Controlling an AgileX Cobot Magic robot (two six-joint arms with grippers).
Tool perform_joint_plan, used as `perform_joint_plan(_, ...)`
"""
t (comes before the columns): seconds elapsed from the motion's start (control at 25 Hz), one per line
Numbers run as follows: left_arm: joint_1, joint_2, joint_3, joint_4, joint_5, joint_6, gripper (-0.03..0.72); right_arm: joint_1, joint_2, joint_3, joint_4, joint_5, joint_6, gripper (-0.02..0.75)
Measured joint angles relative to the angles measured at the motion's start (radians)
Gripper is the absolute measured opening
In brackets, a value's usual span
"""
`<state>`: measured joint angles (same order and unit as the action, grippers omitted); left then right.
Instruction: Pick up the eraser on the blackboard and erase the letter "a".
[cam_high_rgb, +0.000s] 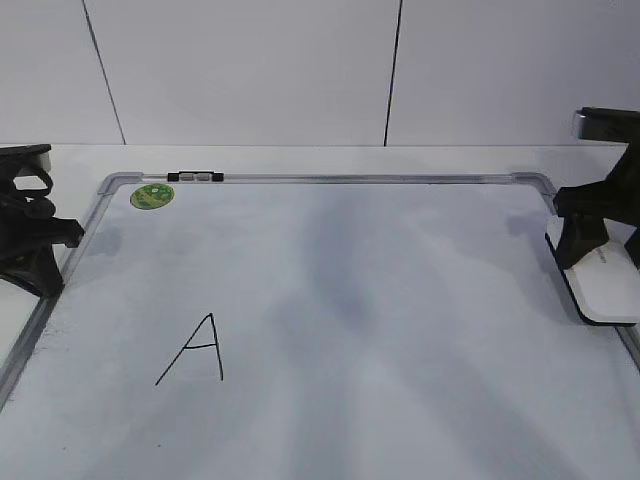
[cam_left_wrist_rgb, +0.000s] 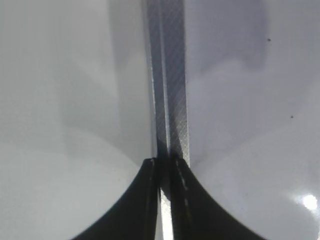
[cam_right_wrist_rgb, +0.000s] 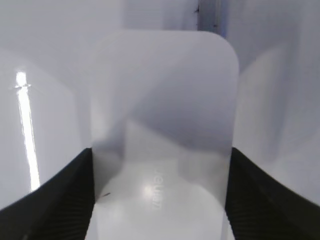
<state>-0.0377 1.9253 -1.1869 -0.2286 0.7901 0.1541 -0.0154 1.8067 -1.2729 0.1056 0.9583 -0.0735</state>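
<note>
One eraser (cam_right_wrist_rgb: 162, 130), long axis lengthwise between right fingers (cam_right_wrist_rgb: 55, 200).

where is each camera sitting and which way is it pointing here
Exterior view: in front of the table, looking down at a slant across the whiteboard with its capital A; both arms show at the edges.
Left wrist view: on the left arm, looking down along the board's metal frame; the left hand shows with fingers together.
Right wrist view: on the right arm, looking down on the eraser between the right hand's fingers.
Shared: the exterior and right wrist views both show the eraser.
</note>
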Motion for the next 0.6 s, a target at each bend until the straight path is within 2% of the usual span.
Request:
perform_joint_plan(0.32,0.000,0.000,0.000,0.000,0.000,0.000,0.032,0.000,0.032,0.001,0.009,-0.013,0.000,0.573)
perform_joint_plan(0.6,0.000,0.000,0.000,0.000,0.000,0.000,0.032,0.000,0.041,0.001,0.012,-0.022,0.000,0.653)
